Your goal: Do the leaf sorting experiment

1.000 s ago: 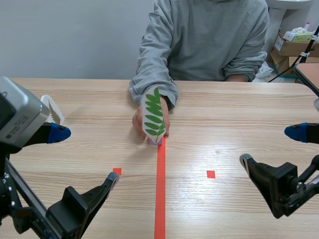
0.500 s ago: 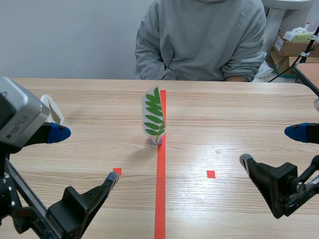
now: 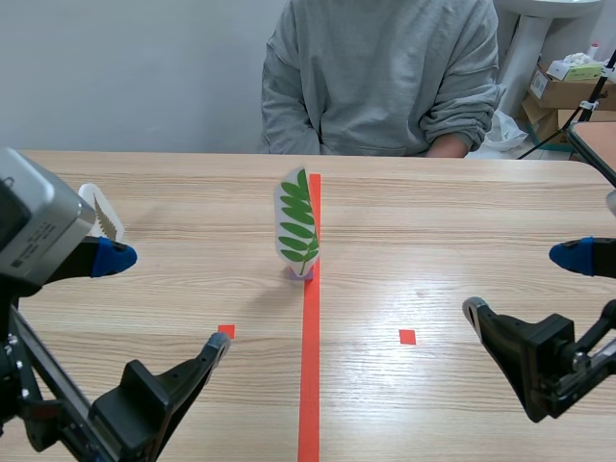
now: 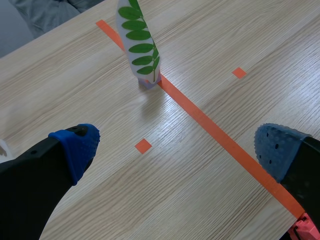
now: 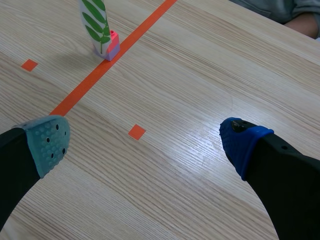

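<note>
Pale wooden bench [image 3: 462, 212] carries the leaf card [image 3: 297, 223], upright in its small block base [image 3: 300, 273] at frame centre, at the edge of the orange tape line [image 3: 310, 366]. The left fingers [image 4: 75, 145] and right fingers [image 5: 242, 137] gape empty, low at either side. A clean pick probably means pinching low and squarely, lest the card topple.

No text or label can be read.

Upright leaf card [image 3: 297, 223] mid-table, table [image 3: 462, 241] open on both sides, person [image 3: 385, 77] seated beyond
</note>
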